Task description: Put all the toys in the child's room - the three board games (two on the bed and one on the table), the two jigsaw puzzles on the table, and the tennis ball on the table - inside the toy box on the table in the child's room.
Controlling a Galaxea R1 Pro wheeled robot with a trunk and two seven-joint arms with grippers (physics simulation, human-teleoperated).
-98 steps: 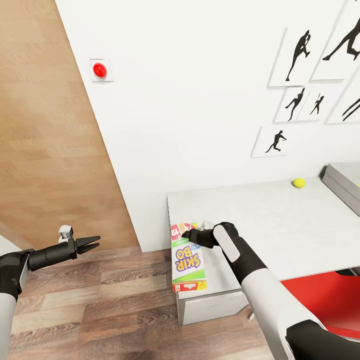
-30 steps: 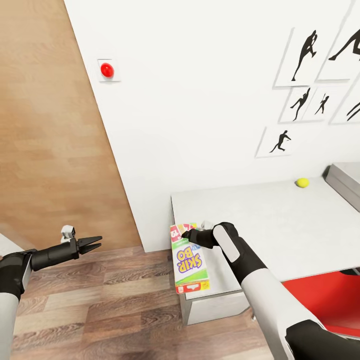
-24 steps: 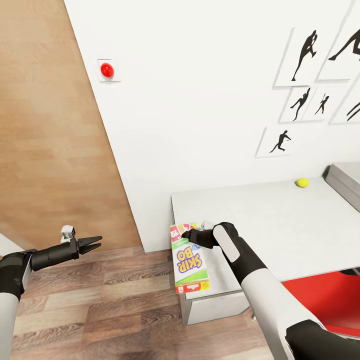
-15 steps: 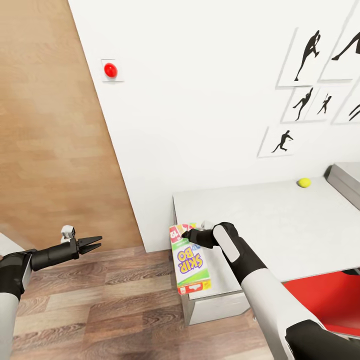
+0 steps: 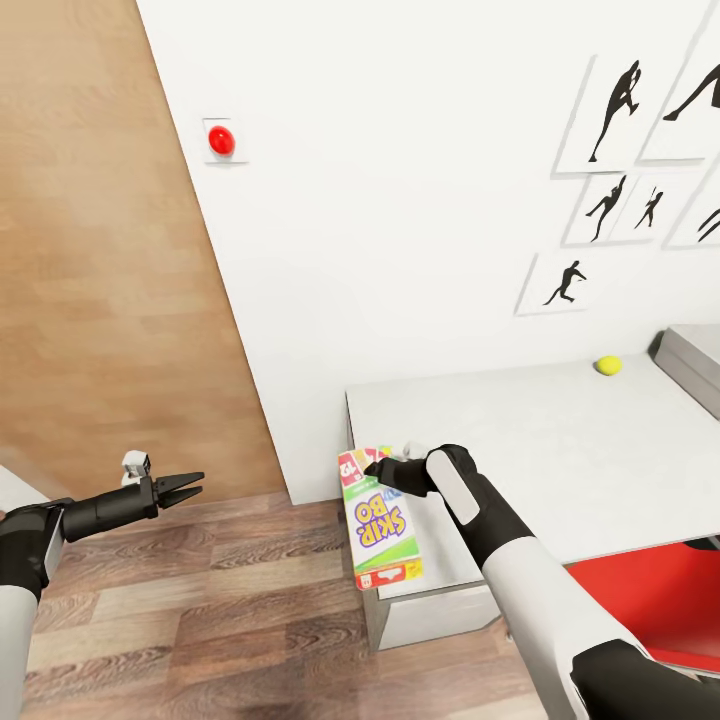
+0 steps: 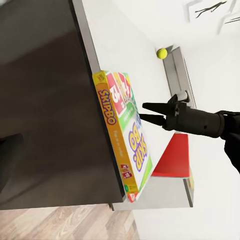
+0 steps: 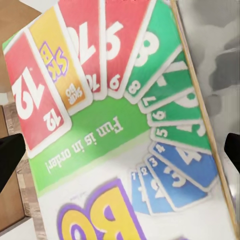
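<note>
Fingers of the right gripper (image 5: 377, 467) hover spread above the board game (image 5: 379, 522) overhanging the tabletop (image 5: 560, 450) edge, ready to pinch; left gripper (image 5: 188, 488) waits open.

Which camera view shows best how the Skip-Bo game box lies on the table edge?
The left wrist view: the Skip-Bo box lies flat at the table edge, spine visible. The head view shows its cover from above; the right wrist view, a close-up of its cover.

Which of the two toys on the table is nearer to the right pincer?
The Skip-Bo board game at the table's near corner lies directly under the right pincer. The tennis ball sits far off beside the grey toy box.
</note>
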